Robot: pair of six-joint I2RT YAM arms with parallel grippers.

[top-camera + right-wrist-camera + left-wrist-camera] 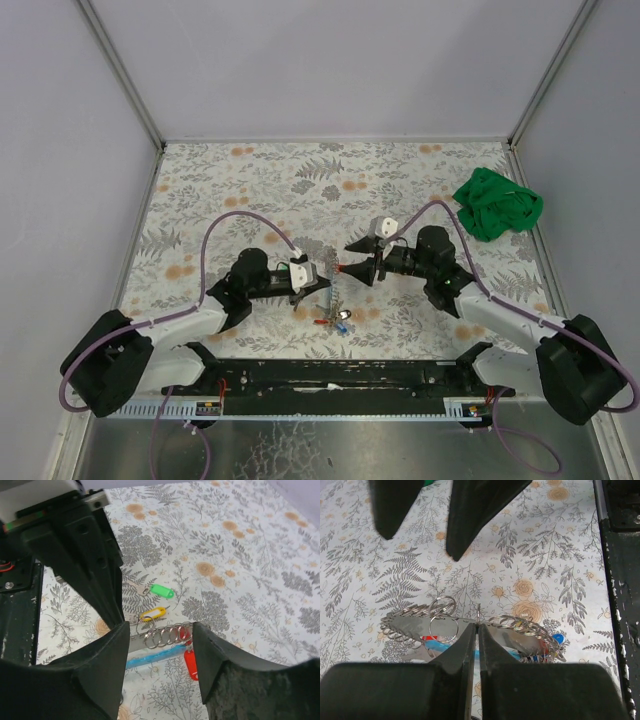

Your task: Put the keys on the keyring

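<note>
Jaws of the left gripper are clenched, with only a hairline gap between them. They grasp the keyring strip near its middle. The strip is a flat metal bar carrying a row of split rings along its length, and it sits roughly level above the floral table.

Jaws of the right gripper are released and stand moderately wide, with one of its fingers on each side of the strip's ring-laden end. Rings sit in the gap. Whether either finger touches them cannot be told. In the top external view the two grippers face each other tip to tip near the middle of the table.

Counts:

- **Keys:** two, both seen in the right wrist view.
  - The green key lies flat on the table beyond the strip, with a small ring at one end.
  - The yellow key lies flat between the green key and the strip. It is near the green key but apart from it, and just beside the ring row. Whether its ring is linked to the row cannot be told.
- **Other tags:** two red tags and one blue tag, all under the strip.
- **Split rings:** at least six show in the right wrist view. The full total cannot be told.
- **Cloth:** one green cloth, crumpled at the far right corner, well apart from both grippers.
</note>
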